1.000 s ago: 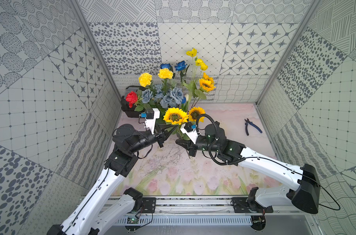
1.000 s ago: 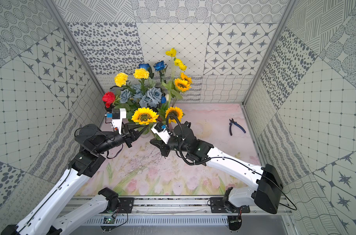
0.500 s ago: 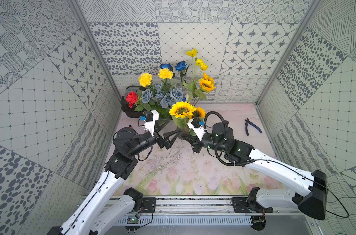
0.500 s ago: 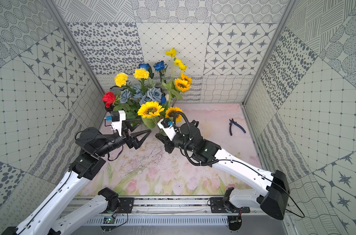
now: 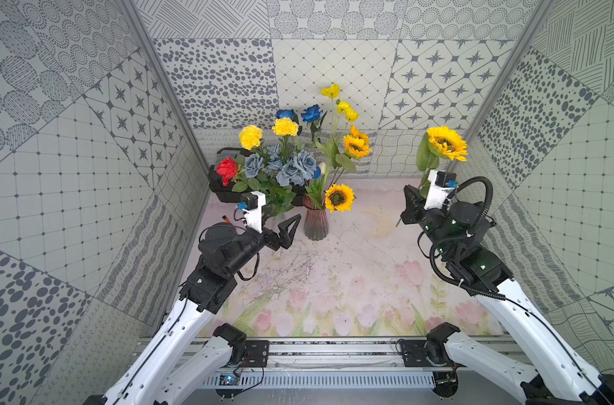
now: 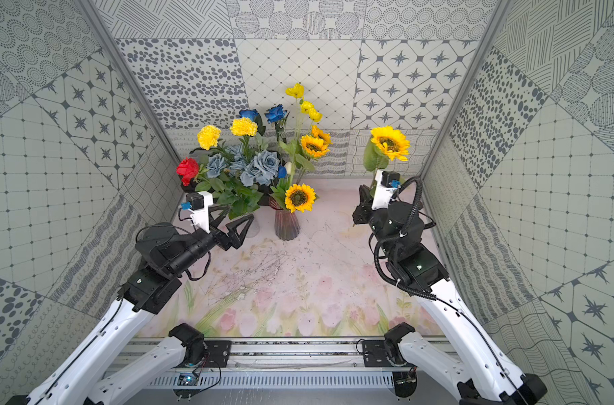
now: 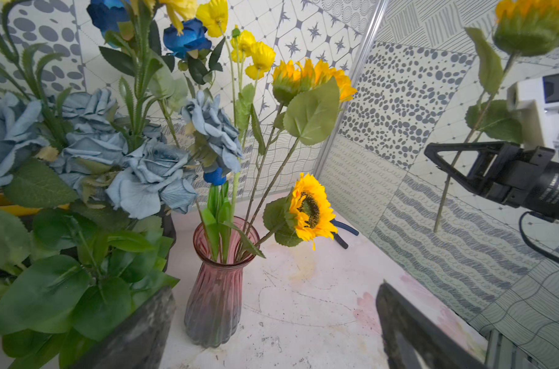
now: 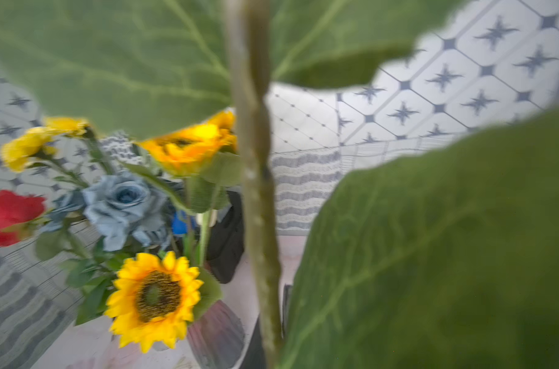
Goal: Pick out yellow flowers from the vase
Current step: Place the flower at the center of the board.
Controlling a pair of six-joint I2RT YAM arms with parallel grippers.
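Note:
A ribbed pink glass vase [image 5: 316, 224] [image 6: 287, 224] [image 7: 215, 287] stands at the back of the table. It holds yellow flowers: one sunflower [image 5: 339, 198] [image 7: 310, 209] [image 8: 153, 294] hanging low, taller sunflowers [image 5: 356, 145] and small yellow blooms [image 5: 333, 92]. My right gripper [image 5: 410, 196] [image 6: 363, 198] [image 7: 444, 159] is shut on the stem [image 8: 256, 191] of another sunflower [image 5: 446, 143] [image 6: 389, 143], upright, far right of the vase. My left gripper [image 5: 286, 221] [image 6: 233, 216] [image 7: 271, 335] is open and empty just left of the vase.
Yellow carnations [image 5: 251, 136], grey-blue roses [image 5: 291, 168], blue roses [image 5: 312, 113] and a red flower [image 5: 227, 167] rise from a black container [image 5: 218, 187] behind my left gripper. Blue-handled pliers [image 7: 343, 238] lie far right of the vase. Patterned walls close in on both sides.
My left gripper opened and drew back a little. My right arm swung away to the right and upward, carrying the sunflower clear of the vase.

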